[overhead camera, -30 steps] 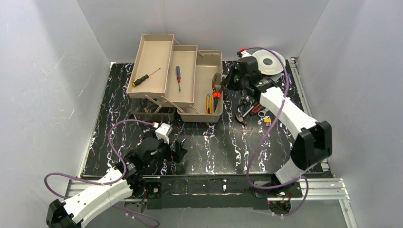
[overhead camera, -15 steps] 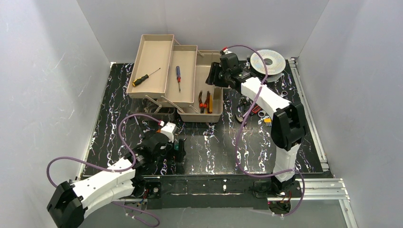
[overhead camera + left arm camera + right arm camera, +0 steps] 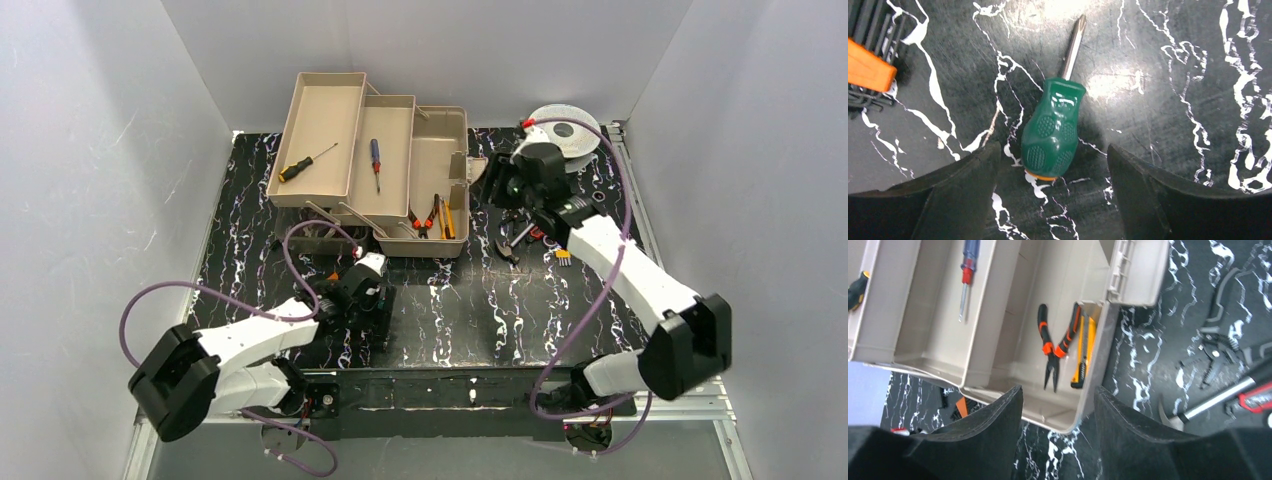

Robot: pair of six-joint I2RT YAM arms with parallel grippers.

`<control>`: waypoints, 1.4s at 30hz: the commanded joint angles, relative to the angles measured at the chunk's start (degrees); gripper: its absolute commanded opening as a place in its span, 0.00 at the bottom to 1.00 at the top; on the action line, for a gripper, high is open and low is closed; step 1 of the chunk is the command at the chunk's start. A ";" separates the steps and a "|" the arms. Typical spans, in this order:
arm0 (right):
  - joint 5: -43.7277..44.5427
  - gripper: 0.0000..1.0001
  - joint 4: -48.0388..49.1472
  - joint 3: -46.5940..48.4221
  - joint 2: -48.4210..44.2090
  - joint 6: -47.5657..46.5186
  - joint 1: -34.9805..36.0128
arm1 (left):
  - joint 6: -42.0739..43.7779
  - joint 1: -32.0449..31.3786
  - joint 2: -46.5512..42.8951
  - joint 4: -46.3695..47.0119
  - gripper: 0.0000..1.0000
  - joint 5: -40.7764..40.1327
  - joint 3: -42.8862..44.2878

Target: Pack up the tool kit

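Toolbox (image 3: pixel 432 160): beige, open, trays folded out to its left. It stands at the far side of the black marbled surface (image 3: pixel 450 300).

- Bottom compartment of the toolbox: red-and-black pliers (image 3: pixel 1050 347) and yellow knife (image 3: pixel 1083 354), side by side near its front right corner.
- Middle tray: blue-and-red screwdriver (image 3: pixel 376 163).
- Outermost tray: yellow-and-black screwdriver (image 3: pixel 303 161).

Green screwdriver (image 3: pixel 1053 134): flat on the surface in front of the toolbox, outside it, tip pointing away from the left gripper (image 3: pixel 1053 167).

Left gripper: low over the green screwdriver, jaws apart on either side of the handle. Neither jaw touches it and nothing is held.

Right gripper (image 3: pixel 1057 400): above the toolbox's right edge, jaws apart, empty.

Loose tools (image 3: pixel 525 232) lie just right of the toolbox. Silver spool (image 3: pixel 565 130) sits off the toolbox's far right corner.
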 commanded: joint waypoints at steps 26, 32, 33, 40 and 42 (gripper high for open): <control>11.46 0.53 13.76 -40.38 -34.07 0.87 -1.86 | 5.70 -10.64 5.91 -2.09 0.11 7.61 21.00; 12.37 0.52 8.63 -40.50 -38.09 1.46 -1.88 | 8.21 -9.95 10.48 -2.21 0.09 1.83 29.92; 12.70 0.52 8.01 -40.51 -38.99 1.45 -1.87 | 9.02 -9.43 12.35 -3.13 0.08 1.07 32.21; 14.55 0.52 3.59 -40.95 -44.18 1.25 -1.86 | 15.38 -6.14 22.05 -4.50 0.05 -0.80 47.36; 14.63 0.52 2.60 -41.04 -45.10 1.21 -1.86 | 15.62 -3.35 23.83 -4.33 0.05 2.05 49.86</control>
